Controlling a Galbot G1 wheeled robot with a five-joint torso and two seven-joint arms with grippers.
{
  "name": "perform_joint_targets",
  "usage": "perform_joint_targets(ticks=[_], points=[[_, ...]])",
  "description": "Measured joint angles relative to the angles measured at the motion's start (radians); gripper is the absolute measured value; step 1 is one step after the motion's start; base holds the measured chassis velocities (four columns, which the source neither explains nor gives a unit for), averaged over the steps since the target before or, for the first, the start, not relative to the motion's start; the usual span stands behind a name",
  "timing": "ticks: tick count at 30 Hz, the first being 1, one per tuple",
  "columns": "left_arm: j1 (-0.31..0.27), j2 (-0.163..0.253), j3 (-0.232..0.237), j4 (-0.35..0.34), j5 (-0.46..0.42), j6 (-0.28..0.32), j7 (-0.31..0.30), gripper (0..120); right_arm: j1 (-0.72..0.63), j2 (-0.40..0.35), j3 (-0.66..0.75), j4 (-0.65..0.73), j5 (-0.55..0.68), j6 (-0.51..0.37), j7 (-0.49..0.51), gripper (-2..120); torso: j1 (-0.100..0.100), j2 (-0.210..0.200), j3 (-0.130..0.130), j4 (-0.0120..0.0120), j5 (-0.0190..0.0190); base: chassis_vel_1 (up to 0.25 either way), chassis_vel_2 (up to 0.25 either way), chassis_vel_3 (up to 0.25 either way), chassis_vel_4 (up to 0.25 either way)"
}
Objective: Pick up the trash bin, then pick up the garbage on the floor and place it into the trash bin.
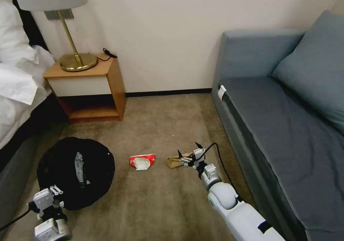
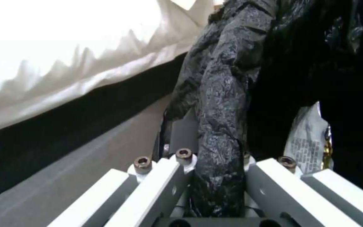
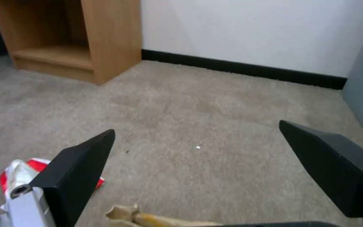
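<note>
Right now our biggest task thing is the trash bin (image 1: 76, 172), sitting low at our left side by the bed (image 1: 18, 90), its black liner spread over the rim with a printed foil wrapper (image 2: 307, 138) already lying inside. Our left gripper (image 2: 219, 176) is clamped on the bin's bagged rim, the crinkled plastic pinched between its fingers, so we judge the bin step done.

Out on the carpet (image 1: 161, 119), between the nightstand (image 1: 87, 86) and the sofa (image 1: 286, 126), two pieces remain. Our right gripper (image 1: 189, 153) hovers right over the crumpled tan paper bag (image 1: 175, 162), its black fingers (image 3: 74, 170) spread wide apart with the bag's twisted end just beneath them. The red-and-white wrapper (image 1: 142, 161) lies near, between that bag and the bin.

To do this grab well, we would lower straight down until the fingers straddle the bag's bulk, not merely its thin tip, then close firmly, since crumpled paper gives and could slip. We should keep the bin level meanwhile.
</note>
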Motion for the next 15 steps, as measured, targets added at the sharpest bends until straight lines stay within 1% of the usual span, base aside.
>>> perform_joint_targets(ticks=[7, 15], points=[[-0.001, 0.001, -0.001, 0.002, 0.0, -0.001, 0.0, 3, -0.002, 0.007, -0.001, -0.004, -0.006, 0.002, -0.002, 100, 0.0, 0.0, 0.0, 0.0, 0.0001, -0.101, 0.107, 0.116, -0.108], [-0.003, 0.004, -0.003, 0.006, -0.002, -0.002, 0.0, 3, -0.003, 0.012, -0.006, -0.016, -0.022, 0.008, -0.005, 100, 0.0, 0.0, 0.0, -0.0001, 0.0, -0.103, 0.109, 0.085, -0.107]])
